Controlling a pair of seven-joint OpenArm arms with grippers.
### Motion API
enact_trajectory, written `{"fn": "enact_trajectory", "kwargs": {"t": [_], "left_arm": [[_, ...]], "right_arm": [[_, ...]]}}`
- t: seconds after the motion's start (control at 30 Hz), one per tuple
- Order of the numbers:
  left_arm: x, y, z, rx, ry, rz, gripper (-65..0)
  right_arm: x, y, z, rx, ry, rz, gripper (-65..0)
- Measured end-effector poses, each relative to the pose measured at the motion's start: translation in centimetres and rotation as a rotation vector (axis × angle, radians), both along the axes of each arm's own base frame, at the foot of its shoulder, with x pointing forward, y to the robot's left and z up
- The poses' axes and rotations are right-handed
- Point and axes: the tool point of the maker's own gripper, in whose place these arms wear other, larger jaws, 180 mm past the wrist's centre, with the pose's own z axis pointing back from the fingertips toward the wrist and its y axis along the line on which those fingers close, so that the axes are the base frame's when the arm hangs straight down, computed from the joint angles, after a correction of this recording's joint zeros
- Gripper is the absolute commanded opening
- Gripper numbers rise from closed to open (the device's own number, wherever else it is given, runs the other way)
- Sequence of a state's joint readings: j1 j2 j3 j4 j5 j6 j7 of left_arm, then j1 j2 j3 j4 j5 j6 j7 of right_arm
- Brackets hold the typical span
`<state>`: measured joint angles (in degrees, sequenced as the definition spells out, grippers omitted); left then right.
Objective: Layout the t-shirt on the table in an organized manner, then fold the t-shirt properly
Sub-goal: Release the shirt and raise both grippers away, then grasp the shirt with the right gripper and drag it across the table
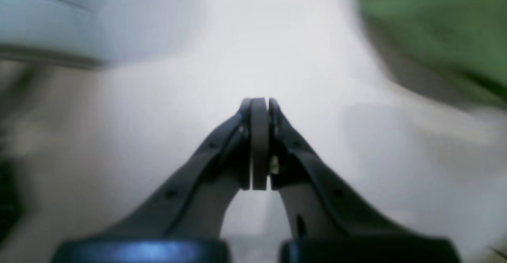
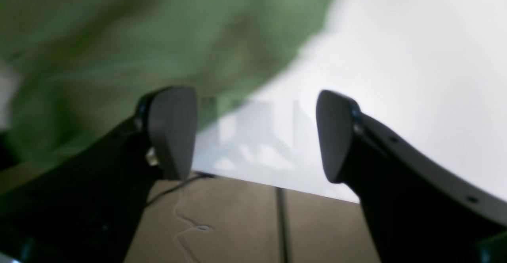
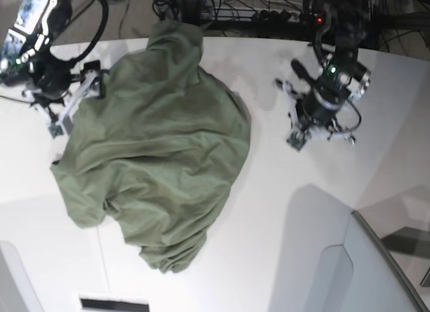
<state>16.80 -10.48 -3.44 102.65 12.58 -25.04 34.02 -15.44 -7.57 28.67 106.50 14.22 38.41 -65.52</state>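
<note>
T-shirt [image 3: 158, 144] lies rumpled; right claw [image 2: 257, 132] gapes empty beside it.

Both wrist views are strongly blurred: the t-shirt [image 2: 158, 29] is only a green smear, while the gripper fingers [image 1: 259, 144] stay rather sharp. The base view is sharp and unevenly bright. The table [image 3: 302, 211] looks almost overexposed, with soft grey shadows near its lower right part.

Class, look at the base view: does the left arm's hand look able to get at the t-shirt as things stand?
Probably yes. The left hand is shut and sits apart from the t-shirt, with only bare table between them; nothing blocks the way.
</note>
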Motion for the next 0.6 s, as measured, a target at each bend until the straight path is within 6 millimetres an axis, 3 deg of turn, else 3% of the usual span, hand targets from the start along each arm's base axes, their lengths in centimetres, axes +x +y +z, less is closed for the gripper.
{"fn": "enact_trajectory", "kwargs": {"t": [0.1,0.23,0.3,0.37,0.43,0.6], "left_arm": [[-1.9,1.0,0.6,-0.079,-0.012,0.062,-65.0],[-3.5,0.0,1.8,-0.203,-0.071,0.064,-65.0],[-5.3,-0.2,1.1,-0.219,-0.053,0.060,-65.0],[-6.6,-0.4,0.4,-0.234,-0.037,0.057,-65.0],[-7.1,-0.5,0.0,-0.252,-0.036,0.056,-65.0],[-8.8,1.0,-3.2,-0.238,0.048,0.103,-65.0]], "right_arm": [[-2.3,0.0,-0.9,0.022,0.059,-0.012,-24.5],[-1.9,0.7,-1.7,0.066,0.056,-0.012,-24.5],[-2.4,1.6,-2.8,0.108,0.080,-0.017,-24.0],[-3.2,1.8,-3.8,0.122,0.103,-0.026,-19.1],[-3.7,1.9,-4.6,0.133,0.124,-0.030,-15.2],[-3.0,3.4,-6.1,0.191,0.140,-0.022,-14.7]]}}
